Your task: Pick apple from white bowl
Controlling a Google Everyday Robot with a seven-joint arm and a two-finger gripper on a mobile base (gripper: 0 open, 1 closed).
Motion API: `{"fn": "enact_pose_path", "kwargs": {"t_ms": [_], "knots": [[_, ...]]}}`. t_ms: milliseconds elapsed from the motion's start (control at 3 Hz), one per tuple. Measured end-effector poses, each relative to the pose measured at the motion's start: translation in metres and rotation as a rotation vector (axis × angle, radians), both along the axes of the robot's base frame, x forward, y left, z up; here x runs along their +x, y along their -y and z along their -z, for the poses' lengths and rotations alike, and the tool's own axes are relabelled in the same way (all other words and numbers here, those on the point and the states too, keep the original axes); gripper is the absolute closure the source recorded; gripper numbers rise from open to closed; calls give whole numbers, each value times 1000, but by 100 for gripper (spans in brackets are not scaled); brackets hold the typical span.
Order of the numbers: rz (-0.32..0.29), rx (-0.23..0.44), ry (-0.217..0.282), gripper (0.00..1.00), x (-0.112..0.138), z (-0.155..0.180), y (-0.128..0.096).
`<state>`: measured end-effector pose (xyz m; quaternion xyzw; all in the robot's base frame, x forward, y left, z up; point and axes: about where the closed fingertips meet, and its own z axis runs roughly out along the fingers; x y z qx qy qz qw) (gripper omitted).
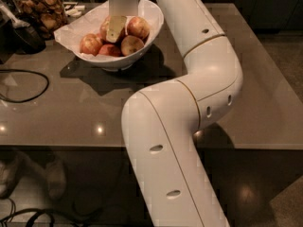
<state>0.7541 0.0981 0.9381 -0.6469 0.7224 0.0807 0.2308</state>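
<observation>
Cream gripper [115, 30] down inside white bowl [154, 13], amid apples [131, 45].

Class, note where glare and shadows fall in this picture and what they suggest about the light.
Camera view: small glints on the table near its front edge suggest overhead lamps; the bowl casts a dark shadow toward the camera; the arm shades the table under its elbow; the gripper, down among the apples in the bowl, is brightly lit.
</observation>
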Motion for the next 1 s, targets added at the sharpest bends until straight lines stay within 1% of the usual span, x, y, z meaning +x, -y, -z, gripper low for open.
{"fn": "enact_pose_path", "kwargs": {"t_ms": [333,667,1000], "knots": [[3,7,-15,38,1,6,1],[-3,21,-26,57,2,13,3],[-24,35,-1,80,5,8,3]]}}
